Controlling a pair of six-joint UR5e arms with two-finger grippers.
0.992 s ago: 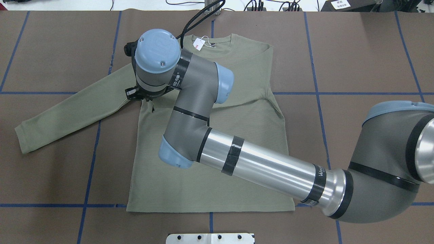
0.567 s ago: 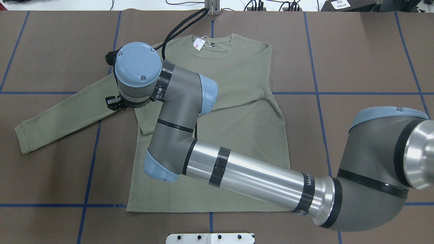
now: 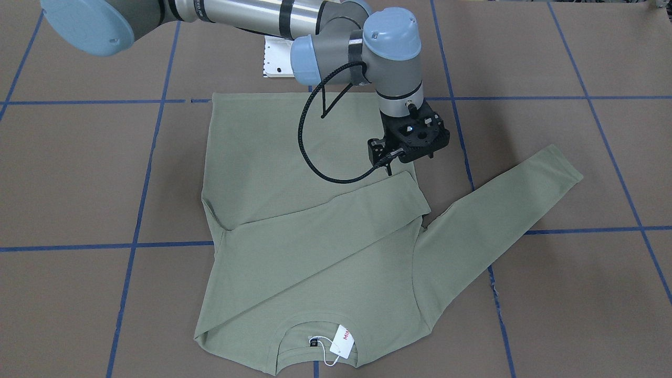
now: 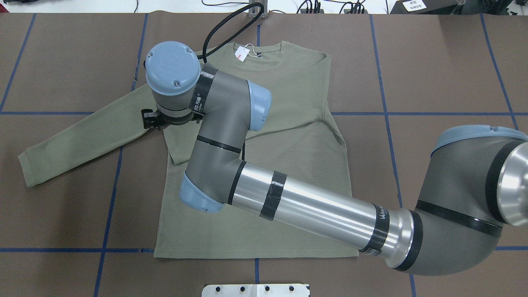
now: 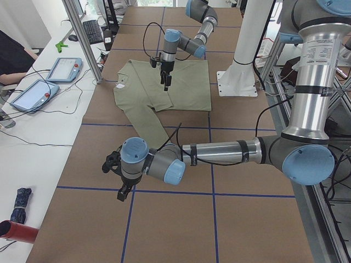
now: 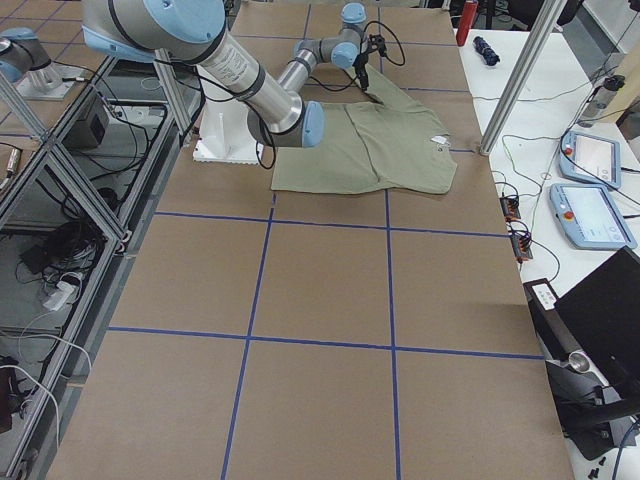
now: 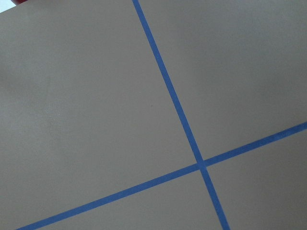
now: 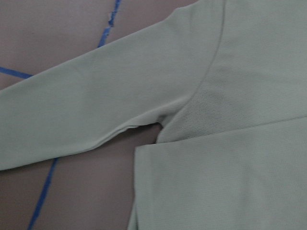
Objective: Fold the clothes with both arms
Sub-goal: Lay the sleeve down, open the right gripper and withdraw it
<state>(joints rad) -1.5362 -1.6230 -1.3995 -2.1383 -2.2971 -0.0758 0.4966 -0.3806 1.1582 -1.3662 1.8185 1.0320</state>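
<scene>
Shirt (image 4: 288, 181) lies flat, one sleeve folded across. Right pincer (image 3: 389, 164), empty and wide open, has drifted back toward the armpit; left pincer (image 5: 122, 178) state unclear.

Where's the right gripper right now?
In the front-facing view the right gripper hangs right of centre, just above the cuff of the sleeve folded across the shirt.

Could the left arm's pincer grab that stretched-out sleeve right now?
Probably yes: the sleeve lies flat and uncovered on the table, on the left arm's side. The left pincer hangs farther along the table, with nothing between.
</scene>
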